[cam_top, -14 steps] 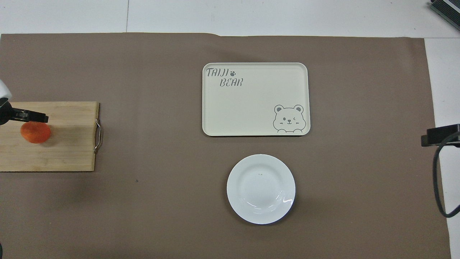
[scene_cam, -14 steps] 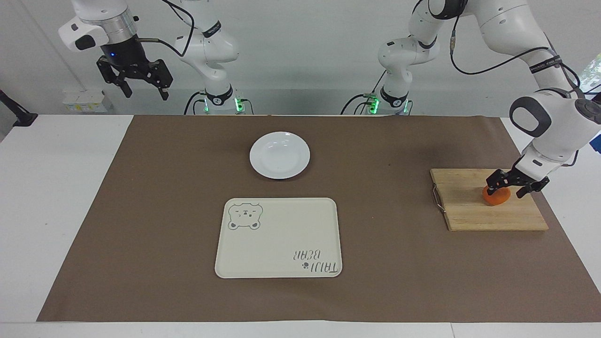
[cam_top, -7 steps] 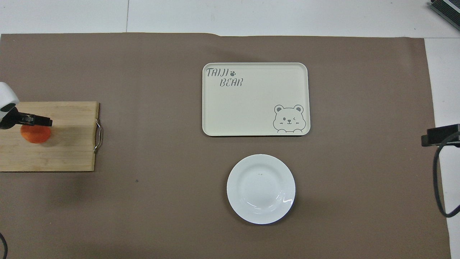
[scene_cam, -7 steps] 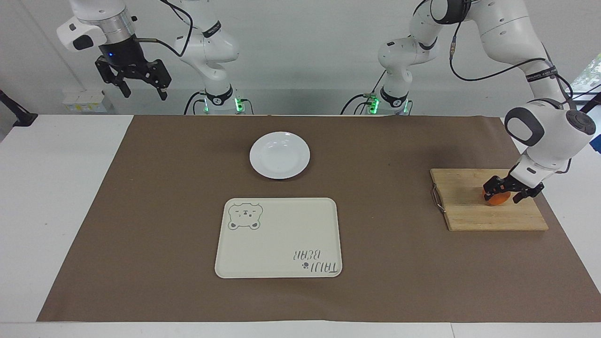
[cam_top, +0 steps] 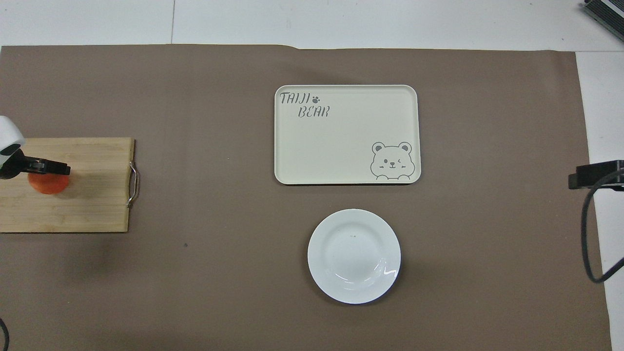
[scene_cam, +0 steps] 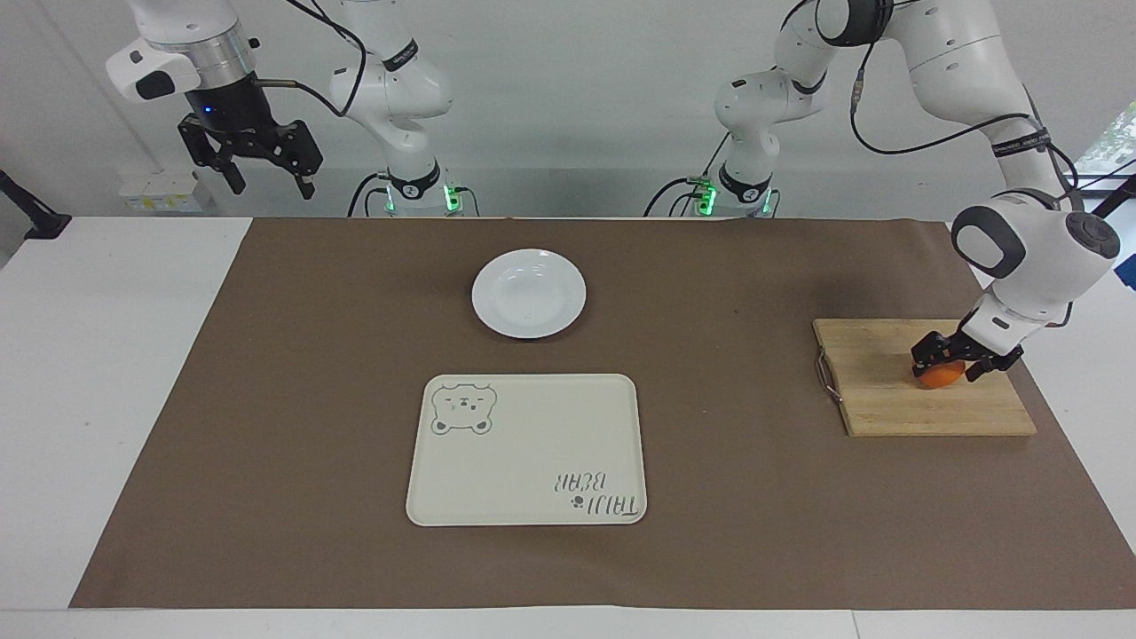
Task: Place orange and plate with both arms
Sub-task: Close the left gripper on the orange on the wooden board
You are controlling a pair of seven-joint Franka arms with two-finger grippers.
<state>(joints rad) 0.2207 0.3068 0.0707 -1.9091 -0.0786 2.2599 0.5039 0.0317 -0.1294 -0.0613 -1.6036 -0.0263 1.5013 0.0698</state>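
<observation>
Left end effector (scene_cam: 951, 364) lowered astride orange (scene_cam: 939, 376) — near board (scene_cam: 887, 399) centre.

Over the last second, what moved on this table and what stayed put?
The left gripper came down over the orange on the cutting board and now straddles it with open fingers; nothing shows it squeezed or lifted yet. The right gripper, also open, shifted only slightly, high above the right arm's end of the table. The orange, the plate, the tray and the board stayed put.
</observation>
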